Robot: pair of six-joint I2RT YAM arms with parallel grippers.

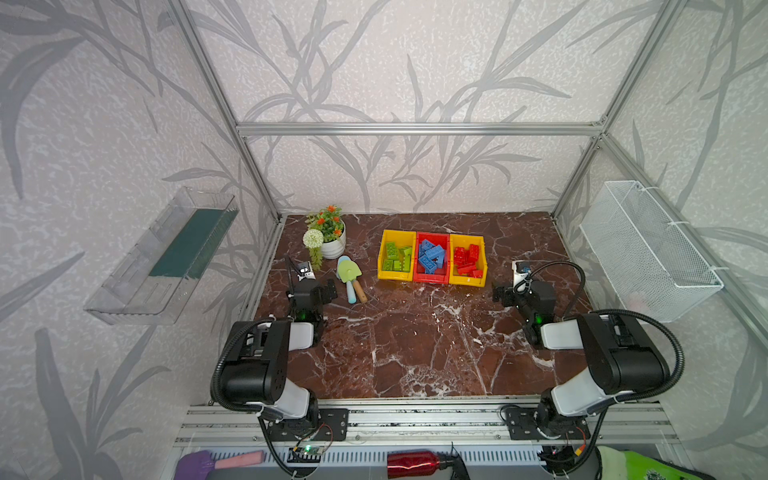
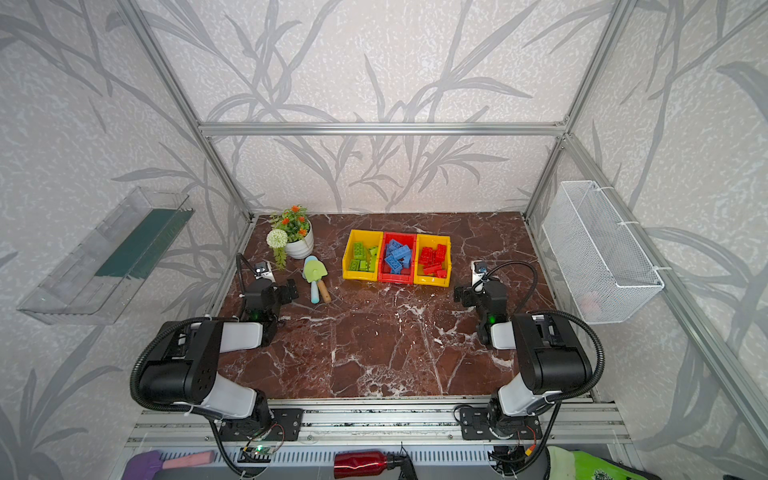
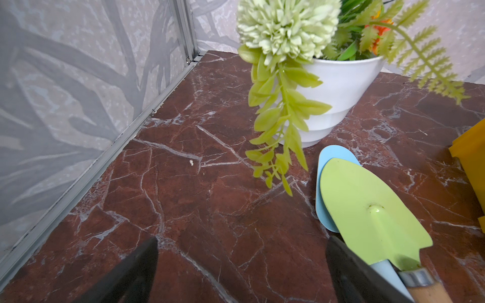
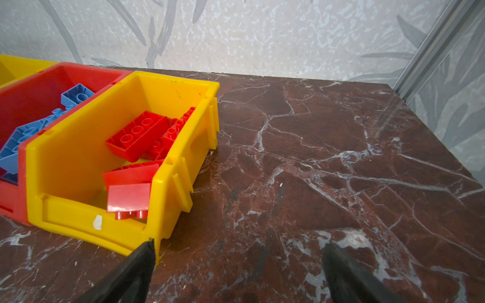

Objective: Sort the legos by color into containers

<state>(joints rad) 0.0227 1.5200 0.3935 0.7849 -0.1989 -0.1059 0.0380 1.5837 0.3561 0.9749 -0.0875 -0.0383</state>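
A dark red marble counter [image 1: 415,345] fills the scene. At the left, the left gripper [image 3: 242,240] has its jaws spread apart and empty, near a white potted plant [image 1: 334,247] and a green trowel [image 1: 349,272]. Toward the back at centre stand three joined containers [image 1: 430,277]: a left yellow bin [image 1: 382,259] holding green legos [image 1: 397,257], a red bin [image 1: 432,237] holding blue legos [image 1: 432,254], and a right yellow bin [image 1: 483,259] holding red legos [image 1: 467,257]. At the right, the right gripper [image 4: 239,244], jaws also apart and empty, is near that last bin's front corner.
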